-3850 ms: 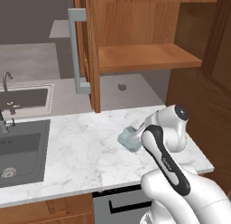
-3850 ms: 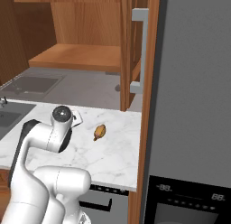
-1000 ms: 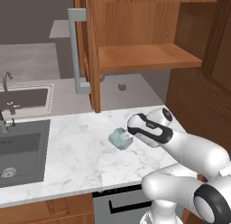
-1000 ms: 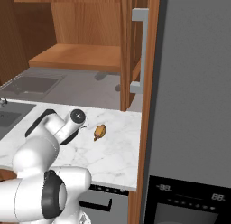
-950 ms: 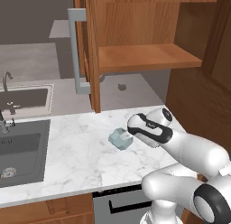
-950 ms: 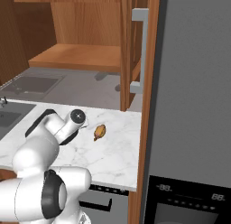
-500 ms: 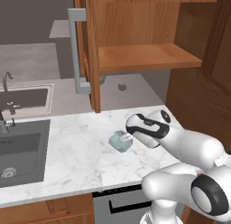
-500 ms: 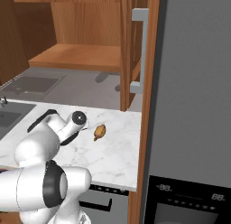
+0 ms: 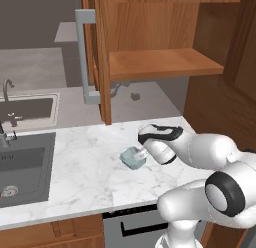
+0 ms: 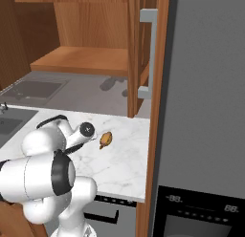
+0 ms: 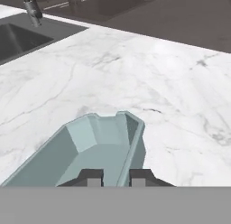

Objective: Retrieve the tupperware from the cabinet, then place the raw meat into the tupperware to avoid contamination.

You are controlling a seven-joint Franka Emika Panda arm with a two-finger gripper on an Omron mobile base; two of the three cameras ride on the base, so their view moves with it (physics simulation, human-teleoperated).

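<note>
The pale blue-grey tupperware [image 9: 132, 157] hangs tilted just over the marble counter [image 9: 75, 167], in front of the open cabinet [image 9: 165, 64]. My gripper [image 9: 142, 153] is shut on its right wall. In the hand view the tupperware [image 11: 97, 148] lies close below the camera, with one side wall pinched between my gripper [image 11: 116, 178] tips. I cannot tell whether its lower corner touches the marble. The raw meat [image 10: 105, 139], a small orange-brown lump, lies on the counter just right of my arm's wrist, apart from the tupperware.
The cabinet's open door with its grey bar handle [image 9: 85, 57] hangs above the counter's back edge. A sink [image 9: 20, 162] with a faucet [image 9: 6, 89] lies to the left. A tall dark oven unit [image 10: 206, 135] bounds the counter on the right.
My arm has lowered the tupperware a little toward the counter and shifted its elbow. The gripper has stayed shut on it. The raw meat has not moved.
</note>
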